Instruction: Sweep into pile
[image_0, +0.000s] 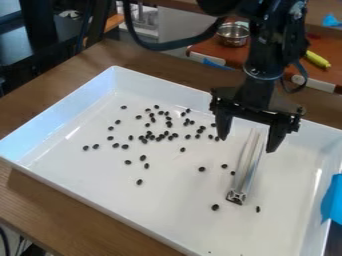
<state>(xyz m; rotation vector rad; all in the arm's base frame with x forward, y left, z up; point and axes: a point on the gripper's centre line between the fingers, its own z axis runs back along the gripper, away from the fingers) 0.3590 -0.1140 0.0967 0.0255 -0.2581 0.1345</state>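
Observation:
My gripper (247, 144) hangs over the right part of the white tray (60, 186), its two fingers spread wide. A silver metal bar (246, 167) lies at a slant in the tray, its far end between and below the fingers, with gaps on both sides. Small dark beans (167, 136) are scattered over the tray, densest around the middle and towards the back. A few lie apart near the bar, such as a bean (215, 207) left of its near end and a bean (258, 209) to its right.
Raised walls enclose the tray on a brown wooden table (80, 218). Something blue (332, 200) covers part of the tray's right wall. Behind, on an orange-brown surface (267, 62), stand a metal bowl (233, 34) and a yellow-green object (317, 59).

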